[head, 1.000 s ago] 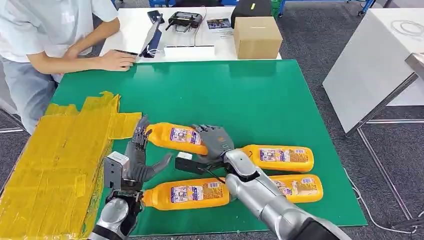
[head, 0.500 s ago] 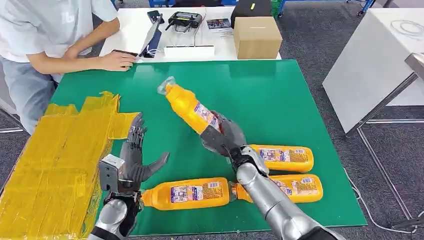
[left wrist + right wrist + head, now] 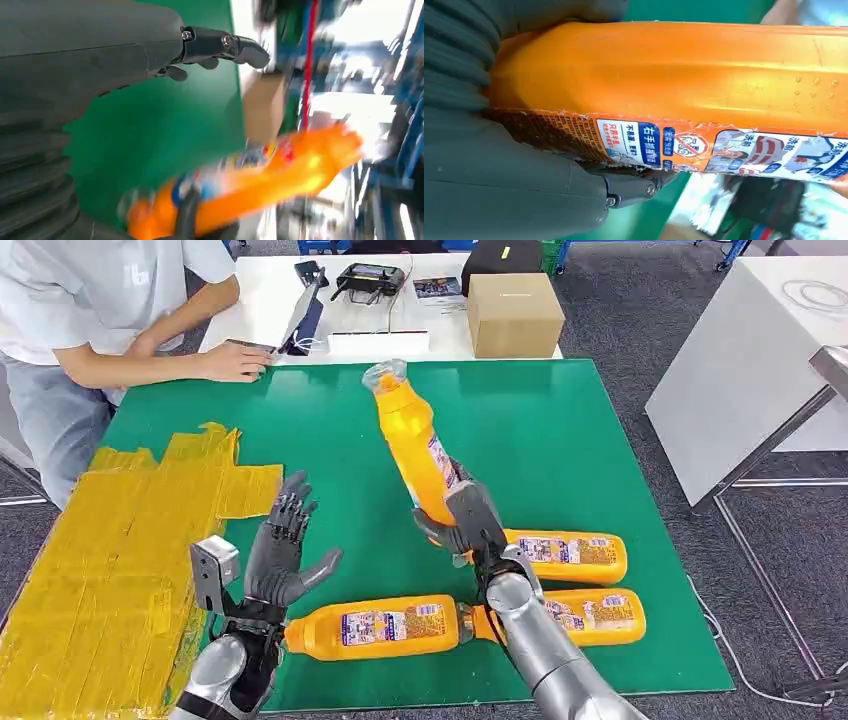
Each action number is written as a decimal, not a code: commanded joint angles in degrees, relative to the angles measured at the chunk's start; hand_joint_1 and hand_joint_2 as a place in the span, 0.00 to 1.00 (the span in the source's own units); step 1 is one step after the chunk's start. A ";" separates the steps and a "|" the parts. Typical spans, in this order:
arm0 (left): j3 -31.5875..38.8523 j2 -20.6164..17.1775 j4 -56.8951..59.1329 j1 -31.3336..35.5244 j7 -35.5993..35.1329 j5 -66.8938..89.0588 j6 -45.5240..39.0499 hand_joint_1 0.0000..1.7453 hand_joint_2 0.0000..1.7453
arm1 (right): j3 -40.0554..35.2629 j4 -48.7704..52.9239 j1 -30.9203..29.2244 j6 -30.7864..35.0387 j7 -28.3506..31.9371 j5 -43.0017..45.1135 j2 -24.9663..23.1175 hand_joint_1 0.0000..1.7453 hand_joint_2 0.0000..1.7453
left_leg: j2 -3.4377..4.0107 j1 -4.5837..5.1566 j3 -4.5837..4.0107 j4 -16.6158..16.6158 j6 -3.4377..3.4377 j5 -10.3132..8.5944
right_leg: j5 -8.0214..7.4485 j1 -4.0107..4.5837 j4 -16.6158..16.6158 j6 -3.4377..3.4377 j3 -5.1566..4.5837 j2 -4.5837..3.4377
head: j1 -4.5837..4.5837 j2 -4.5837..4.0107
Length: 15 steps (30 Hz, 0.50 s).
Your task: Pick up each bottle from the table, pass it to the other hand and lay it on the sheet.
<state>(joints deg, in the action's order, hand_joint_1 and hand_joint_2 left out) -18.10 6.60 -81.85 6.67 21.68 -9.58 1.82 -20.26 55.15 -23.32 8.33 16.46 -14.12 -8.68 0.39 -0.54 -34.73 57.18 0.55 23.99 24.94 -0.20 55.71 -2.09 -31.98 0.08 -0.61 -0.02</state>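
An orange bottle (image 3: 415, 445) is held nearly upright above the green bench (image 3: 560, 430), gripped at its base by the right hand (image 3: 462, 520).

A yellow sheet (image 3: 110, 550) is spread over the bench's left end, and three more bottles (image 3: 372, 626) are lying near the front edge. The left hand (image 3: 280, 555) is held open beside the sheet, fingers spread, nothing in it. At the far end, a person's forearm (image 3: 150, 365) is rested by a dark tablet.
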 commanded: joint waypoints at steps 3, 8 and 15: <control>-3.66 -3.74 3.58 5.82 -5.18 -5.83 5.13 0.00 1.00 | -8.75 12.51 4.82 2.21 5.77 -3.21 2.47 1.00 1.00 | -0.05 -0.01 0.10 -0.04 0.00 0.03 | 0.04 0.01 -0.04 0.02 0.11 0.03 | 0.00 0.00; -3.39 -3.13 4.67 6.84 -5.93 -8.62 4.56 0.00 1.00 | -10.89 12.86 5.44 2.88 6.26 -5.12 3.15 1.00 1.00 | -0.13 0.00 0.15 -0.05 0.01 0.03 | 0.07 -0.01 -0.05 0.02 0.18 0.11 | -0.02 0.00; -3.39 -3.13 4.67 6.84 -5.93 -8.62 4.56 0.00 1.00 | -10.89 12.86 5.44 2.88 6.26 -5.12 3.15 1.00 1.00 | -0.09 0.00 0.19 -0.06 -0.01 0.06 | 0.08 0.00 -0.06 0.03 0.21 0.06 | -0.02 0.00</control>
<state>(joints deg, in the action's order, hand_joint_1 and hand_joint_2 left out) -19.78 5.09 -81.09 10.64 16.11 -18.01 6.51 -28.61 67.74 -16.80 10.95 22.69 -19.34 -7.56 0.40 -0.53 -34.74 57.18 0.55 23.99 24.94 -0.21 55.71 -2.09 -32.00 0.07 -0.63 -0.02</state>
